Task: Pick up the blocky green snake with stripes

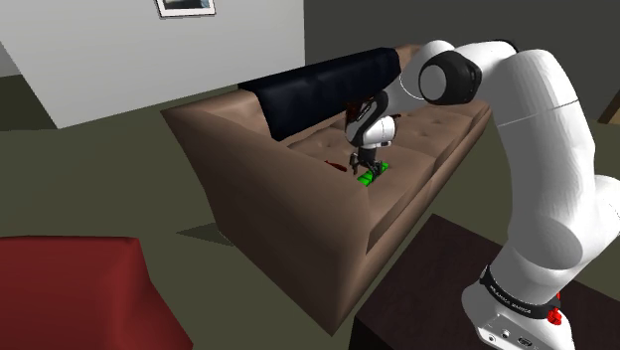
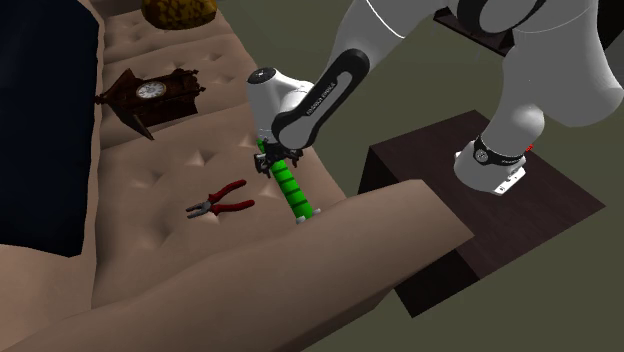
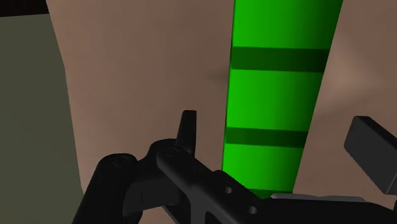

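Observation:
A bright green snake [image 3: 273,95] with darker green stripes lies stretched out on the seat of a brown sofa [image 1: 288,209]. In the second exterior view the snake [image 2: 293,190] runs along the seat's front edge, made of blocky segments. My black gripper [image 2: 272,160] points down over one end of it. In the wrist view my gripper [image 3: 280,143] is open and straddles the snake, with one finger [image 3: 188,127] on each side and a gap between each finger and the green body. In the shoulder view my gripper [image 1: 360,164] sits just above the snake [image 1: 370,177].
Red-handled pliers [image 2: 218,204] lie on the seat close beside the snake. A dark wooden clock [image 2: 150,97] rests further back on the seat. A dark blue cover [image 1: 318,89] drapes the backrest. The sofa's armrest [image 2: 300,270] rises near the snake's far end. My stand [image 2: 480,200] is beside the sofa.

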You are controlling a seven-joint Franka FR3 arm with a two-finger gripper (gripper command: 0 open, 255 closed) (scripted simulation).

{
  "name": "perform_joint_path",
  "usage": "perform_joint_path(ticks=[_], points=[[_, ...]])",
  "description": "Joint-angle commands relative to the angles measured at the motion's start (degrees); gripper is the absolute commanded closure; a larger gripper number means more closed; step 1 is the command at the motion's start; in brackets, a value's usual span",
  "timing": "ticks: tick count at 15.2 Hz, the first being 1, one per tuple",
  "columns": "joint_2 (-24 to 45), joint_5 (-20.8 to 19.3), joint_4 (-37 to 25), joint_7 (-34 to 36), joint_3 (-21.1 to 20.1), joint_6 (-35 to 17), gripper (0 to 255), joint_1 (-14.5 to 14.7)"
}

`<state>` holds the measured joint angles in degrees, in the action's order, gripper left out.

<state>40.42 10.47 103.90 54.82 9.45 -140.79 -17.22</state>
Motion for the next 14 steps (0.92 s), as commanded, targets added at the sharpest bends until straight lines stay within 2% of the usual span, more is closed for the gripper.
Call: perform_joint_path(ticks=[1,3,4,14], points=[[1.1,0.2,-0.3,0.0,-0.2,-0.8,0,-0.1],[1.5,0.3,-0.4,-0.1,-0.3,-1.1,0,-0.1],[1.5,0.3,-0.5,-0.1,-0.3,-1.1,255,-0.1],[0.8,0.2,-0.2,0.0,-0.2,-0.6,255,-0.1]])
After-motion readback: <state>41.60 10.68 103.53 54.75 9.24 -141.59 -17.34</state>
